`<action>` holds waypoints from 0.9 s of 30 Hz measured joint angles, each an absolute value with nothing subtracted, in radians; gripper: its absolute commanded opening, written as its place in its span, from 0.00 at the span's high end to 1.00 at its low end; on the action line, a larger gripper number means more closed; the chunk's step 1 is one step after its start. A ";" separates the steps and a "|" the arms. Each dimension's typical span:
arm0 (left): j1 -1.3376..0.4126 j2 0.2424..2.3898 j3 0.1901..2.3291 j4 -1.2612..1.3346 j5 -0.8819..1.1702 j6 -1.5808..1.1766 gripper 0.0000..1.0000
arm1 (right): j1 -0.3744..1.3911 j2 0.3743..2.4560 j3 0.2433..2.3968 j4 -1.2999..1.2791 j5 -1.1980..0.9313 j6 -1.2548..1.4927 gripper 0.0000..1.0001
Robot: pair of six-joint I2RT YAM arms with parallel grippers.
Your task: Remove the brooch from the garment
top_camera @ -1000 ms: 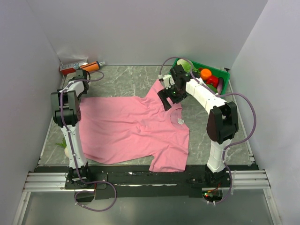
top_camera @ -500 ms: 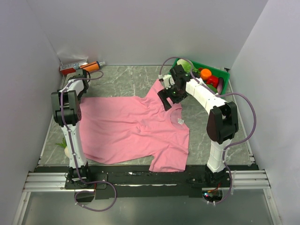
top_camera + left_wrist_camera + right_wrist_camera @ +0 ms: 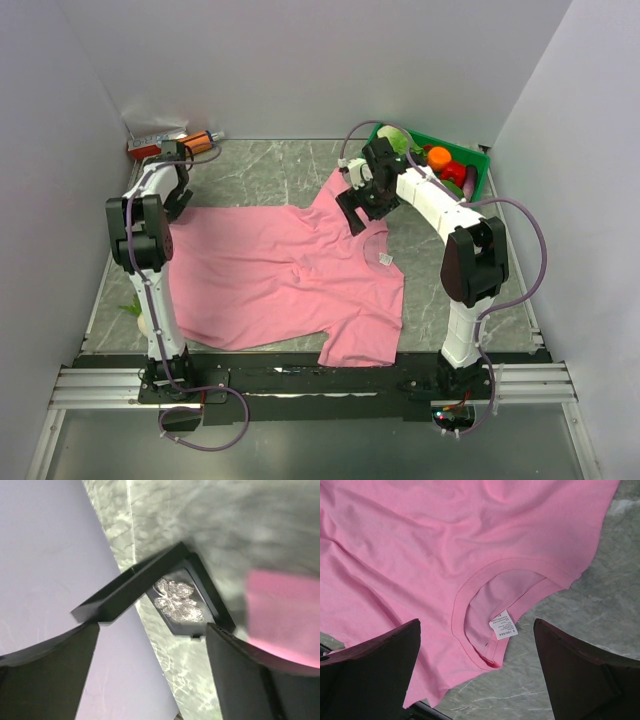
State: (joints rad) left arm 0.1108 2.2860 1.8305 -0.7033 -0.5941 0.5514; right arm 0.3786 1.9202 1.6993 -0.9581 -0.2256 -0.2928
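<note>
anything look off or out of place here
Nothing looks spilled or damaged. One oddity: the brooch is not on the shirt. The left wrist view shows it set in a black angled frame by the wall, apart from the pink cloth.

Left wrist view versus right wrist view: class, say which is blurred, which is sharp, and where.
Left wrist view: smeared at top right, the pink soft-cloth T-shirt soft-edged, the small silvery-white brooch clearer. Right wrist view: sharp, the white rectangular neck label crisp-edged.
</note>
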 measured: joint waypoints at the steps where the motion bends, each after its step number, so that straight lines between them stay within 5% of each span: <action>1: 0.105 2.273 1.831 -0.714 -0.588 0.538 0.03 | 0.379 1.920 1.702 -0.958 -0.226 -0.292 0.00; 9: 0.025 2.161 1.884 -0.810 -0.523 0.499 0.03 | 0.379 1.922 1.901 -0.953 -0.241 -0.277 0.00; 14: -0.010 2.165 2.111 -0.902 -0.414 0.461 0.04 | 0.366 1.923 2.051 -0.909 -0.243 -0.240 0.00; 22: -0.039 2.084 2.261 -0.758 -0.203 0.371 0.04 | 0.360 1.951 2.319 -0.767 0.099 -0.177 0.00; 27: -0.047 2.016 2.244 -0.587 -0.089 0.263 0.03 | 0.370 1.890 2.268 -0.579 0.285 -0.184 0.00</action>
